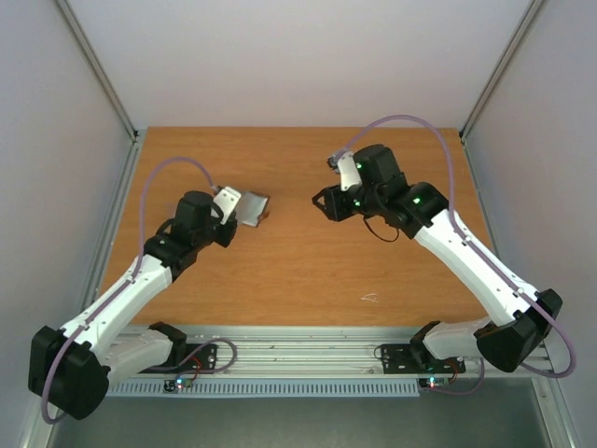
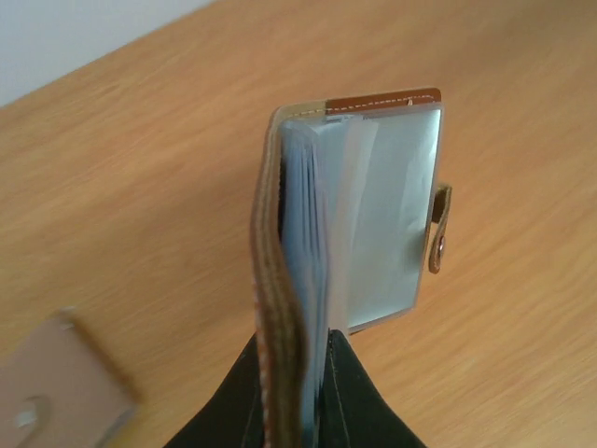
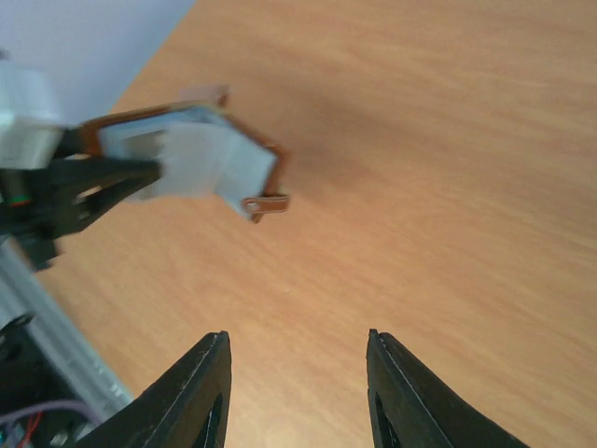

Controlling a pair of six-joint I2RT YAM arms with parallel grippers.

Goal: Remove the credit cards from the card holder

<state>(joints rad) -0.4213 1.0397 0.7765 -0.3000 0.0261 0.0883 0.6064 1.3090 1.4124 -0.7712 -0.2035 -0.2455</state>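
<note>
**Left gripper clamped on card holder; right gripper parted and empty**

Left gripper (image 2: 300, 397) is clenched on the near short end of the card holder (image 2: 373, 215). Its dark fingers pinch the brown cover and the pale inner leaves together. Right gripper (image 3: 297, 338) stands released, jaws apart with nothing between them, well apart from the holder and facing it across bare table (image 1: 308, 280).

Position: in the top view the holder sits left of the table's middle, projecting from the left gripper's tip. It appears to be lifted clear of the wood.

Orientation: the holder's long axis runs straight out along the line of the left fingers, free end pointing away from that wrist. It is partly open. The brown cover lies on one side, and a pale blue-grey leaf swings out on the other with the closing tab (image 2: 438, 229) at its outer edge. The right wrist view shows the open side and tab turned toward the right gripper.

The credit cards cannot be told apart from the pocket leaves in any view.

Risks, as judged:
- The holder is held at one end only, so a pull on a card could swivel it or drag it from the grip.
- The loose leaf and tab lie nearest the right gripper, which could pinch one of them instead of a card.
- The clench across the pockets may pin the cards in place.
</note>
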